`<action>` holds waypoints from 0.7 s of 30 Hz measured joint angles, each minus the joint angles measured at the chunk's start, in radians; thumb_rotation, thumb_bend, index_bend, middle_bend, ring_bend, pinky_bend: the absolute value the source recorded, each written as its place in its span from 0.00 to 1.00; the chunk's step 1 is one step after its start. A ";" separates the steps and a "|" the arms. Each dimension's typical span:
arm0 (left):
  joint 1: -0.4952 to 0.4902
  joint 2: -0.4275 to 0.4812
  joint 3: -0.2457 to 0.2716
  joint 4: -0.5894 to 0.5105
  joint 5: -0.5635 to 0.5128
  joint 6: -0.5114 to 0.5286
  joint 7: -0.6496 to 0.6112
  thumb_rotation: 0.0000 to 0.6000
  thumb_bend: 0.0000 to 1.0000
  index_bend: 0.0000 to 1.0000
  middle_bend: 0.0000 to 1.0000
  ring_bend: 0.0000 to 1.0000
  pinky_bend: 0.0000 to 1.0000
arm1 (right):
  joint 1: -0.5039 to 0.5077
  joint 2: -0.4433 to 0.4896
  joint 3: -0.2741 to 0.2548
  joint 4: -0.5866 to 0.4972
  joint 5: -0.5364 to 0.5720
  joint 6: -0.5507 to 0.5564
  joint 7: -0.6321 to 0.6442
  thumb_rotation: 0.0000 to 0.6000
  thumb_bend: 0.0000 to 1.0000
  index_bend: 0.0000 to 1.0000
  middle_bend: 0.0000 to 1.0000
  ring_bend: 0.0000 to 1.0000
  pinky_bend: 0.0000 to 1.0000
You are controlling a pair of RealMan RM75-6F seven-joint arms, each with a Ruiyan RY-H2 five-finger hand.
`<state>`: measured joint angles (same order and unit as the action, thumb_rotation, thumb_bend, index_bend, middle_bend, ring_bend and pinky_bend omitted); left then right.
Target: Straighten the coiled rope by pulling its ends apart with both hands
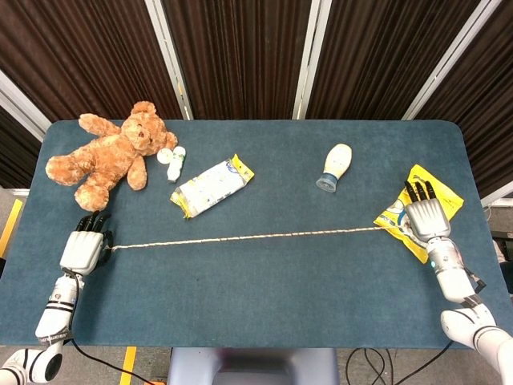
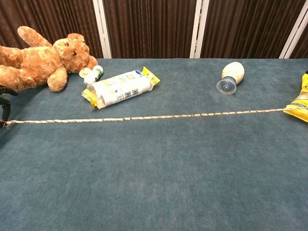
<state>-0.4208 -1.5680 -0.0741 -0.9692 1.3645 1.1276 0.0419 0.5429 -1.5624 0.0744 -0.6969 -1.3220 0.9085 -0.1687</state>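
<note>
A thin pale rope (image 1: 248,237) runs taut and nearly straight across the blue table, from left to right; the chest view shows the rope (image 2: 144,117) as one straight line. My left hand (image 1: 82,249) grips its left end near the table's left edge. My right hand (image 1: 426,220) holds the right end, with the hand lying over a yellow packet (image 1: 437,196). In the chest view only dark fingertips (image 2: 5,91) of the left hand show at the left border, and the right hand is out of frame.
A brown teddy bear (image 1: 108,154) lies at the back left, with a small white bottle (image 1: 174,163) beside it. A white and yellow wipes pack (image 1: 212,186) sits behind the rope's middle. A cream bottle (image 1: 335,167) lies on its side at the back right.
</note>
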 measured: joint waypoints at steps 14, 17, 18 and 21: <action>-0.013 -0.016 0.019 0.028 0.019 -0.049 -0.034 1.00 0.45 0.00 0.08 0.00 0.12 | -0.016 -0.005 -0.006 0.002 -0.014 -0.014 0.006 1.00 0.65 0.19 0.09 0.00 0.00; -0.012 -0.011 0.013 0.023 0.011 -0.048 -0.031 1.00 0.43 0.00 0.06 0.00 0.12 | -0.020 0.001 -0.002 -0.004 -0.004 -0.024 -0.007 1.00 0.53 0.03 0.03 0.00 0.00; -0.012 -0.009 0.012 0.020 0.009 -0.050 -0.029 1.00 0.43 0.00 0.05 0.00 0.12 | -0.020 0.004 0.000 -0.007 0.001 -0.028 -0.015 1.00 0.48 0.01 0.02 0.00 0.00; -0.010 0.004 0.010 0.004 0.002 -0.056 -0.026 1.00 0.42 0.00 0.02 0.00 0.12 | -0.023 0.015 0.010 -0.025 0.022 -0.041 -0.037 1.00 0.37 0.00 0.00 0.00 0.00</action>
<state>-0.4308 -1.5644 -0.0643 -0.9650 1.3661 1.0714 0.0161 0.5198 -1.5471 0.0844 -0.7223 -1.3005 0.8672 -0.2054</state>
